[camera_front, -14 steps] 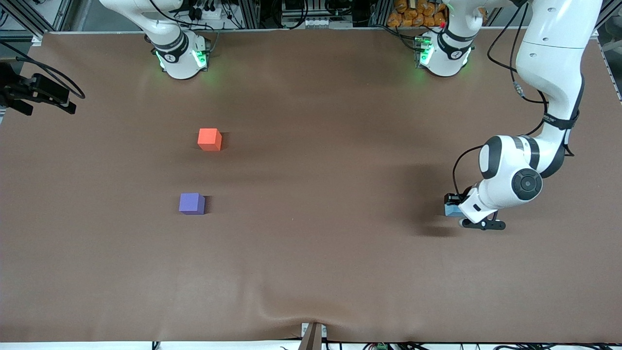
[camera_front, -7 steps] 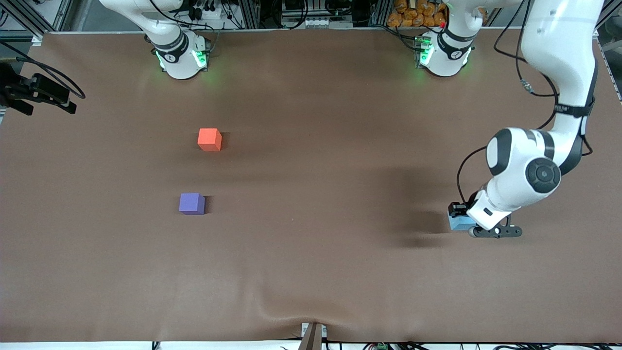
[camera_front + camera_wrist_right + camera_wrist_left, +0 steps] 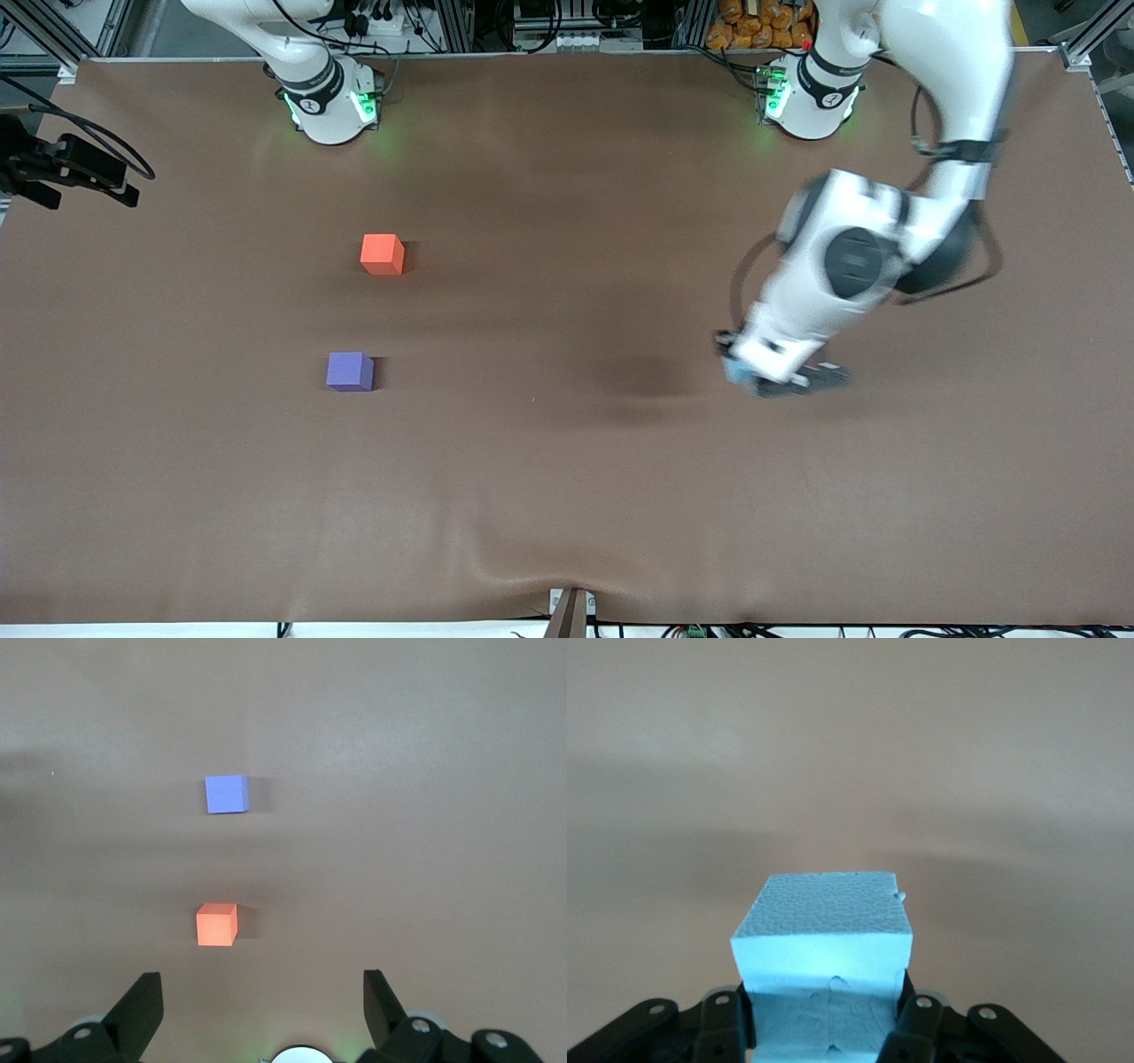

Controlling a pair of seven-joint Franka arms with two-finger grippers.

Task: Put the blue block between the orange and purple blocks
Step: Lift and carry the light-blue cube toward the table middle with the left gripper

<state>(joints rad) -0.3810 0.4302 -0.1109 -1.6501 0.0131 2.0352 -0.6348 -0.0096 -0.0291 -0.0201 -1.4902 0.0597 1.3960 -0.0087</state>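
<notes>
The blue block is clamped between the fingers of my left gripper, which is shut on it. In the front view that gripper carries the blue block in the air over bare table at the left arm's end. The orange block and the purple block rest apart toward the right arm's end, the purple one nearer the front camera. My right gripper hangs open high at the table's left edge in the front view.
A brown cloth covers the table and has a wrinkle near its front edge. My black right gripper juts in at the right arm's end. Both arm bases stand along the back edge.
My left arm has lifted the blue block off the table and swung it toward the table's middle. The orange and purple blocks have not moved.
</notes>
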